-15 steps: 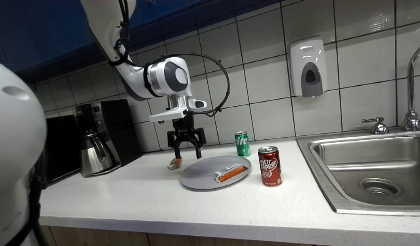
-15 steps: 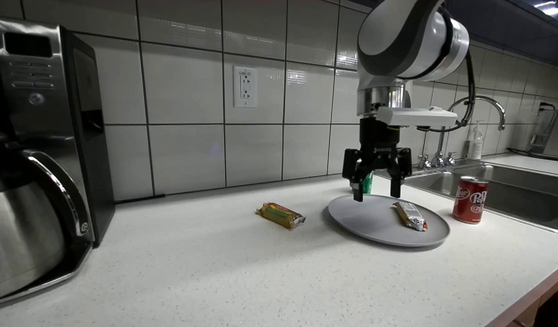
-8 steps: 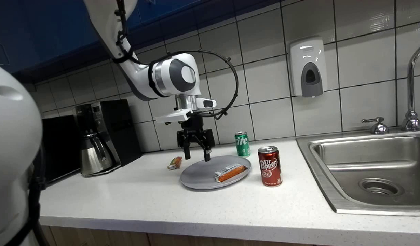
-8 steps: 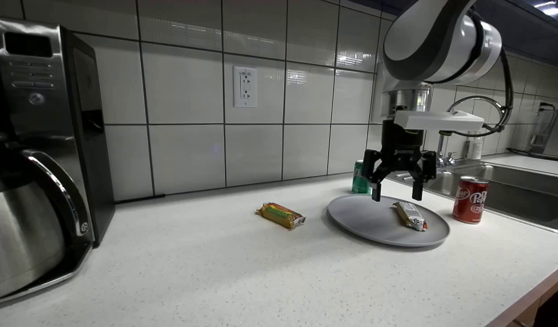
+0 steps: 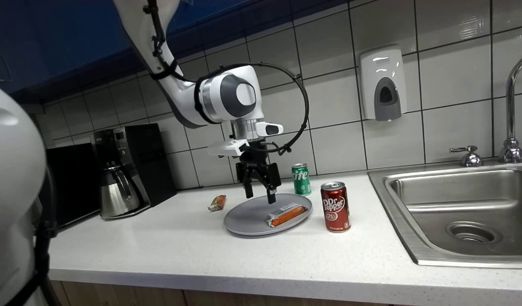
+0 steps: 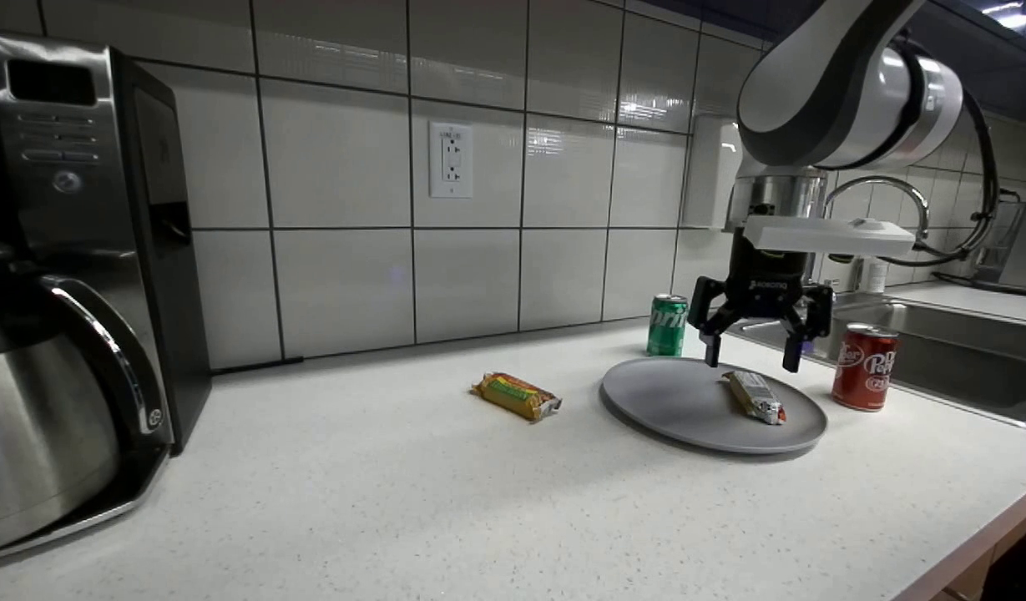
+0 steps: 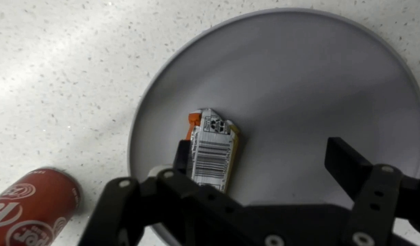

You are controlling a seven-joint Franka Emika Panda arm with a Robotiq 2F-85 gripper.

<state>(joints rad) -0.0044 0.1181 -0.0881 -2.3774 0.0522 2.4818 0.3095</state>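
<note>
My gripper (image 5: 260, 198) (image 6: 752, 365) (image 7: 259, 147) hangs above the round grey plate (image 5: 246, 223) (image 6: 663, 409) (image 7: 298, 75), jaws wide apart, holding nothing. On the plate lies a wrapped snack bar (image 5: 288, 214) (image 6: 756, 398) (image 7: 213, 150), silver with a barcode on top and orange along one side. In the wrist view it appears beside the left finger, which hides part of it; its lower end is covered by the gripper. A yellow-green wrapped packet (image 5: 218, 202) (image 6: 515, 395) rests on the counter off the plate.
A red Dr Pepper can (image 5: 335, 207) (image 6: 865, 367) (image 7: 35, 205) stands close to the plate. Behind the plate, near the tiled wall, is a green Sprite can (image 5: 301, 179) (image 6: 667, 327). A coffee maker (image 5: 133, 165) (image 6: 103, 250) and a steel sink (image 5: 456, 204) flank the counter.
My gripper has travelled rightward in both exterior views, from the plate's edge near the yellow-green packet to above the plate. It has stayed open, and the objects have not moved.
</note>
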